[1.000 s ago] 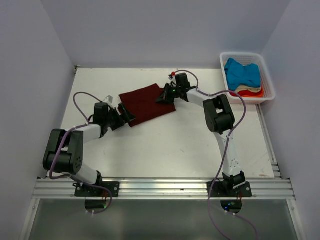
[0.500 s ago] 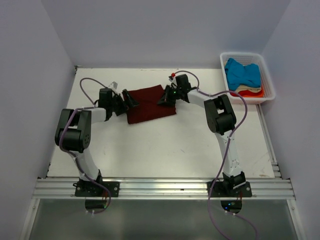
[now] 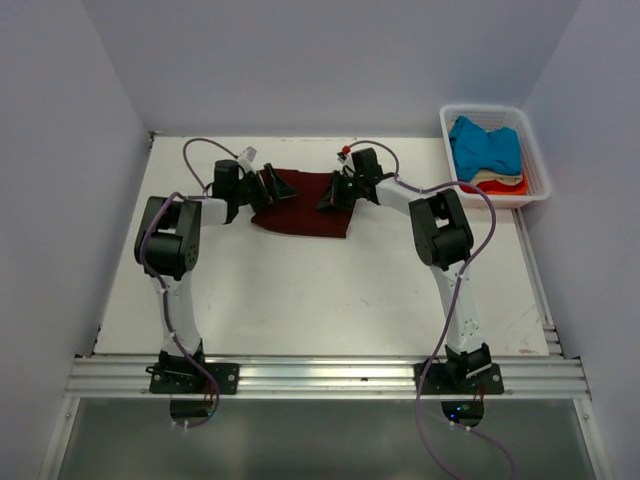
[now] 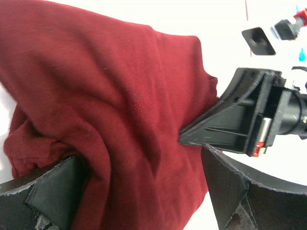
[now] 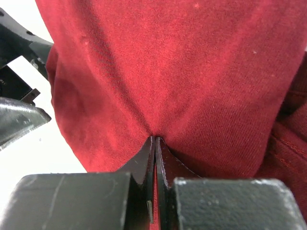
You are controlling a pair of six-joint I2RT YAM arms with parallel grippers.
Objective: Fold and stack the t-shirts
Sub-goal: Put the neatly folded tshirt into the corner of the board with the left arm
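**Cloth under grip: maroon t-shirt (image 3: 305, 205) lies between two arms at the far side of the table (image 3: 300, 300)**

Seen from above, the maroon t-shirt lies rumpled on the white table, towards the far edge and a little left of centre. One arm reaches in at each end. The right gripper (image 3: 330, 195) is at the shirt's right edge. Its wrist camera shows the two black jaws pressed tight together, with a fold of the red cloth pinched at their tips (image 5: 154, 141) and the rest of the fabric spreading away beyond them.

The left gripper (image 3: 272, 186) is at the shirt's far left corner. In its wrist view the fingers (image 4: 48, 191) stand spread wide, and bunched cloth sits in the gap between them, reaching from one finger to the other. The same view shows the right gripper's black body against the opposite edge of the shirt.

At the far right corner of the table, close beside the right arm's elbow, stands a white slatted basket (image 3: 538, 160). A blue t-shirt (image 3: 485, 145) is piled on top inside it. A cream t-shirt (image 3: 488, 178) and an orange-red t-shirt (image 3: 508, 187) show beneath the blue one at the basket's near end.
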